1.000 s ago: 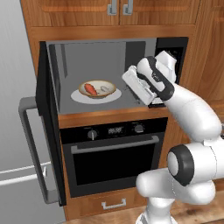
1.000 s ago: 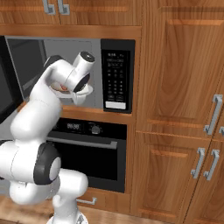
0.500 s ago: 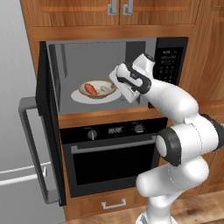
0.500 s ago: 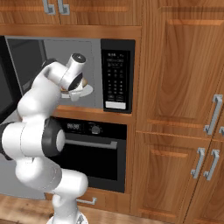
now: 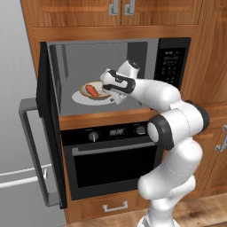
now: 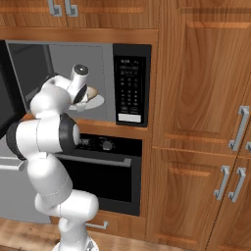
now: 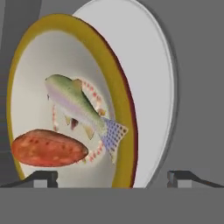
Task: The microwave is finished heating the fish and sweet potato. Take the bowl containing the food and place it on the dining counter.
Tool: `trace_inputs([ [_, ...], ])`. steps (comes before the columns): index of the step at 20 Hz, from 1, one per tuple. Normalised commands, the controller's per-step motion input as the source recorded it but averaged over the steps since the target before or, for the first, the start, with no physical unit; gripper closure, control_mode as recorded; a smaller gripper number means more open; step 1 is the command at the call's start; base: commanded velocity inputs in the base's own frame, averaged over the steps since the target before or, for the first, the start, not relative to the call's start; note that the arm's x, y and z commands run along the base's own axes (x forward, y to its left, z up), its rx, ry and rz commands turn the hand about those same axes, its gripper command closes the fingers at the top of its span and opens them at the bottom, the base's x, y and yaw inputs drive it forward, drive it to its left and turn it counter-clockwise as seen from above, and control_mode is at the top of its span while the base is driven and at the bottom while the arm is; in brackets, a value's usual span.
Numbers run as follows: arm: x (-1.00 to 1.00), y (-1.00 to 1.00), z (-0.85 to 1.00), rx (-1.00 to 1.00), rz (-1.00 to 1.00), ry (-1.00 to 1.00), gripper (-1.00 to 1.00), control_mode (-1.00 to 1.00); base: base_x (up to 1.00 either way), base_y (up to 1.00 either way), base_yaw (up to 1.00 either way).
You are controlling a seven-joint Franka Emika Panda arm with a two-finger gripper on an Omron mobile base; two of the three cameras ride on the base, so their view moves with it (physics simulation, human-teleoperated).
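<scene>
1. Door (image 5: pixel 44 133) first, at far left of the left base view: the microwave (image 5: pixel 106 80) stands wide open with its black door swung out toward us, so we have a free way into the cavity.
2. Moving right, here is the change we care about. A second ago the gripper (image 5: pixel 107 87) hung off to the right near the keypad (image 5: pixel 170 66); now it has swung left and into the cavity, arriving right at the near edge of the bowl (image 5: pixel 90 91). We judge the reach is almost done and the grasp comes next.
3. The jaws are spread wide with nothing between them. In the hand view the two fingertips (image 7: pixel 41 178) sit well apart at the bottom, with the bowl's yellow-tan rim (image 7: pixel 116 78) between them and just ahead.
4. Contents now: the bowl rests on the white turntable disc (image 7: pixel 151 65) inside the microwave. In its cream inside lie the sweet potato (image 7: pixel 48 148), orange-red, and the fish (image 7: pixel 81 107), greenish-grey with a speckled tail, with a small gap between them.
5. Farther right in the right base view, we see the wooden cabinet doors (image 6: pixel 206 98). The bowl has not been lifted yet, so the carry to the dining counter is all ahead.
</scene>
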Motion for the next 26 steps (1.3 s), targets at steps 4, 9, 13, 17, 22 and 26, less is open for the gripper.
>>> trace_inputs([
  [4, 0.52, 0.11, -0.1, 0.0, -0.03, 0.0, -1.0, -1.0, 0.0, 0.0, 0.0],
  [9, 0.28, 0.01, -0.36, -0.02, 0.0, 0.0, -1.0, -1.0, 0.0, 0.0, 0.0],
  [13, 0.05, 0.0, -0.48, -0.04, 0.0, 0.0, -1.0, -1.0, 0.0, 0.0, 0.0],
  [17, 0.18, 0.02, -0.27, -0.01, 0.0, 0.0, 1.0, -1.0, 0.0, 0.0, 0.0],
  [22, 0.08, 0.01, -0.02, 0.0, 0.0, 0.0, 1.0, -1.0, 0.0, 0.0, 0.0],
  [26, 0.0, 0.0, 0.0, 0.0, 0.0, 0.0, 1.0, -1.0, 0.0, 0.0, 0.0],
])
